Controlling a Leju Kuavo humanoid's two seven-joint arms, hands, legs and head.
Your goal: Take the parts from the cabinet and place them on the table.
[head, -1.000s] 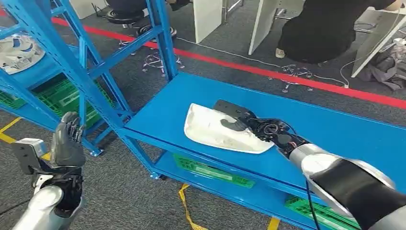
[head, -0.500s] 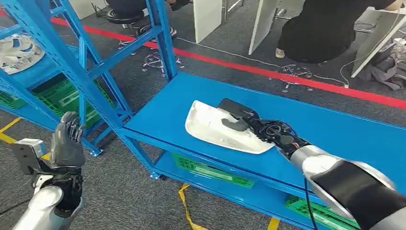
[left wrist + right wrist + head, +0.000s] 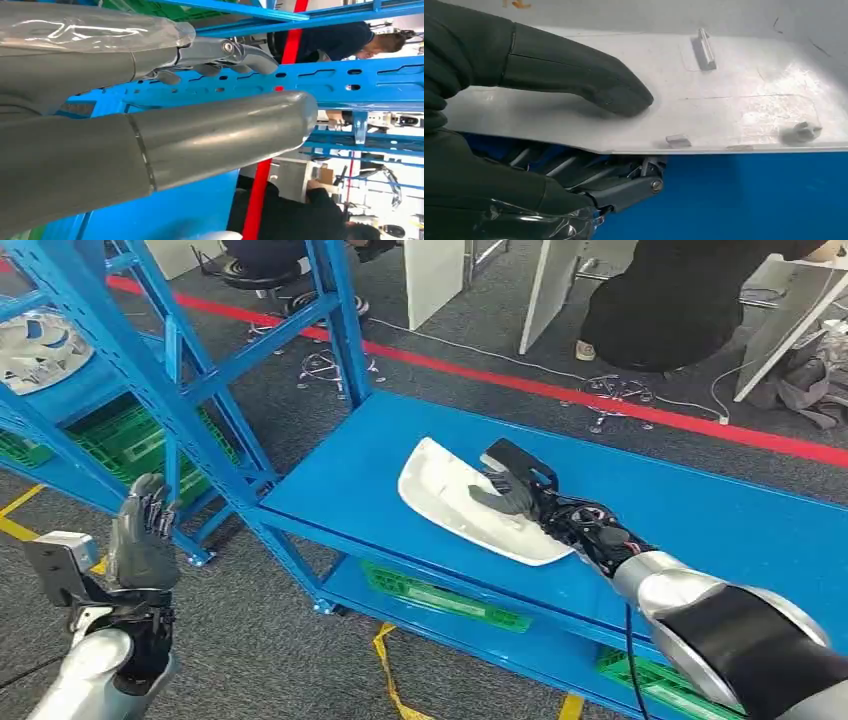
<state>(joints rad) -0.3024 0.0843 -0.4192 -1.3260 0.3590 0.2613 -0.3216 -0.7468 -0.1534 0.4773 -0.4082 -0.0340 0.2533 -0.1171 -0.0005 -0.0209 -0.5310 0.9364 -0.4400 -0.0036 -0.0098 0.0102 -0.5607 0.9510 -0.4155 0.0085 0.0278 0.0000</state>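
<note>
White plastic, a broad curved part (image 3: 470,505), lies on the blue counter (image 3: 700,510) with one edge lifted off the surface. The right hand (image 3: 515,490) reaches across from the right, arm stretched low over the counter; its thumb presses on the part's inner face while the dark fingers (image 3: 624,187) lie under the raised edge, so the part is pinched between them. The right wrist view shows the thumb tip flat on the pale surface, near small moulded clips.

The left hand (image 3: 140,535) is raised off to the left, well apart from the counter, fingers upright, close together and holding nothing. Beside it stands the blue cabinet (image 3: 150,370), its slanted posts between that hand and the counter. A white fan-like part (image 3: 35,350) sits on a cabinet shelf, with green crates (image 3: 130,445) below. A red floor line (image 3: 560,390) runs behind the counter, where a person in black (image 3: 680,300) sits.
</note>
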